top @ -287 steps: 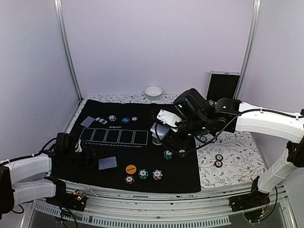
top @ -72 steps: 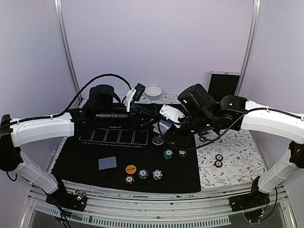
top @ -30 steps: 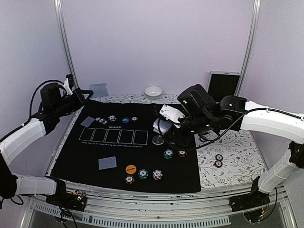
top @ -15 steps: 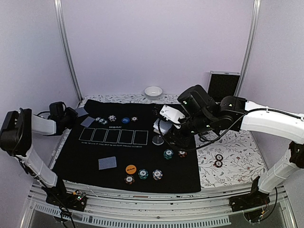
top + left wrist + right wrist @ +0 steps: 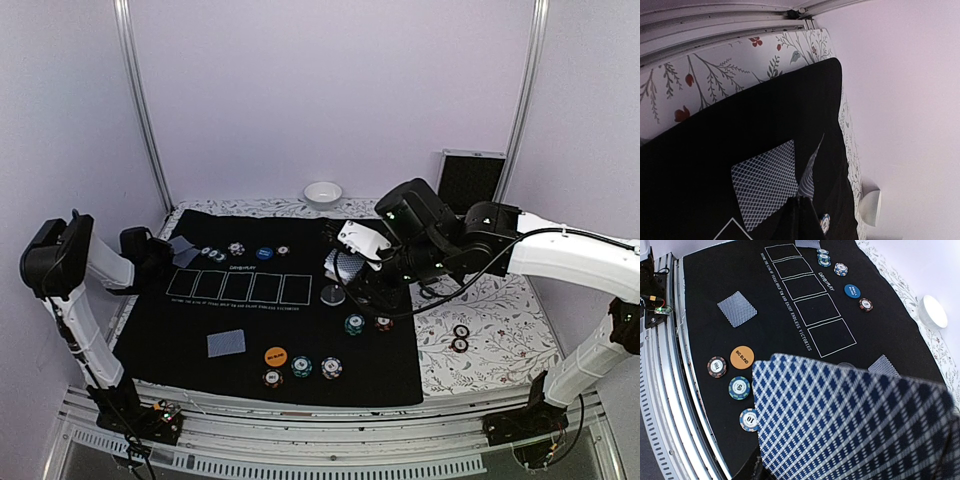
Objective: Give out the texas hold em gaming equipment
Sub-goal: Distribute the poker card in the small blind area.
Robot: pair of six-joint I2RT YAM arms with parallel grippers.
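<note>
Blue-grey-backed playing card [image 5: 809, 175], tilted on edge, clamped in left claw [image 5: 170, 258] at far left corner of black felt mat [image 5: 390, 370], just beside a second card [image 5: 767, 182] lying flat. Right claw [image 5: 352, 278] clenched around card stack [image 5: 850, 425] above mat's right part. Edge-striped poker chips [image 5: 302, 367] and round orange disc [image 5: 275, 355] lying close together near mat's front edge.

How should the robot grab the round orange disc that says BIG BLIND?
Probably from straight above, pinching the thin rim of the orange Big Blind disc on its left and right sides. It lies flat on the black mat, and a striped poker chip sits close to its near edge.
</note>
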